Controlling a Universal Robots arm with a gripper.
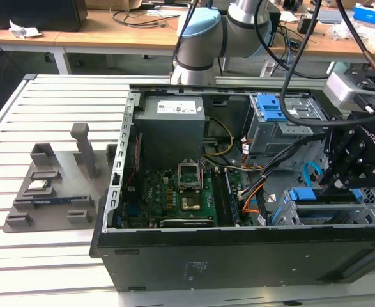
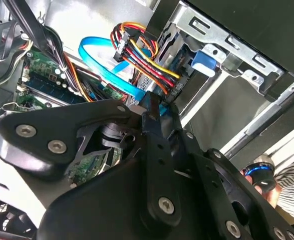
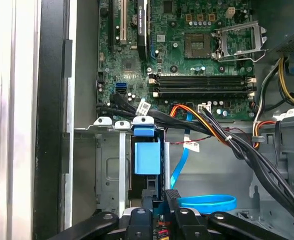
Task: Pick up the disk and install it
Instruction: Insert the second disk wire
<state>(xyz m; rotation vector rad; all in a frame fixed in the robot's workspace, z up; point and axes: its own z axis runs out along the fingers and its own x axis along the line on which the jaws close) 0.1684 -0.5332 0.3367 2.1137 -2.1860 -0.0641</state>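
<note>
The slatted bench [image 1: 53, 102] carries an open computer case [image 1: 238, 256], lying on its side and taking up the scene from the centre out to 3 o'clock in the exterior view. Its black side wall runs along the 6 o'clock edge; bare slats lie open toward 9 o'clock. At 9 o'clock a grey parts holder [image 1: 53, 192] sits right beside the case.

Inside the case, the power supply [image 1: 172, 125] fills the 12 o'clock part, with the green motherboard [image 1: 174, 198] below it toward 6 o'clock. The grey robot arm [image 1: 206, 38] comes in from 12 o'clock, trailing black cables across the case to its 3 o'clock side.

There the pincer [image 1: 337, 182] hangs low over the metal drive cage [image 1: 328, 211] in the case's 4 o'clock corner. Room is tight: cage walls stand close on both sides, and bundles of black and orange wires [image 3: 222, 132] and a blue data cable [image 3: 207, 202] crowd the space between cage and motherboard.

The disk [image 3: 147, 157] stands on edge in a cage slot, its blue plastic bracket showing between the metal rails in the first wrist view. The pincer's fingers [image 3: 172, 197] stand right at the bracket's near edge; I cannot tell whether they are clamped on it or apart, as the black linkage hides the tips in both wrist views.

A person's hand [image 2: 262, 175] holding a small blue-ringed object shows beyond the case's outer edge in the second wrist view.
</note>
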